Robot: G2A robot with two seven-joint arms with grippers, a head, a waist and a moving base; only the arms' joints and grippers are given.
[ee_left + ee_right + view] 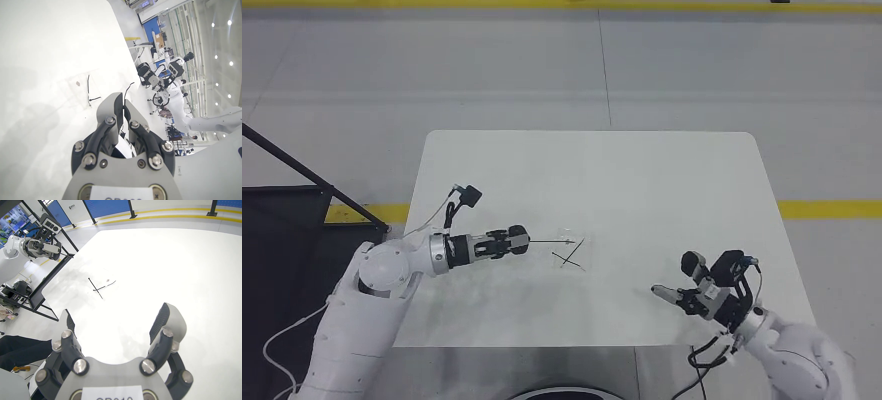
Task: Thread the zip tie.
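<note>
left tool [123, 99] clamped shut on thin black plastic zip tie [129, 88] | its long axis runs straight out past my fingertips toward my right side; gripped end hidden between pads | right tool [117, 313] spread open near white desk [662, 180] front edge | two more black ties [570, 258] lie crossed just beyond the held tip

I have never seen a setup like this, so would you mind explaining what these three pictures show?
This is a two-armed robot at a white table. One picture looks down from above its arms; the other two come from wrist cameras, each showing its own tool up close. The left tool is shut on a thin black zip tie, whose end sticks out beyond it. The right tool is open and empty. Two more zip ties lie crossed on the table between the arms.
</note>
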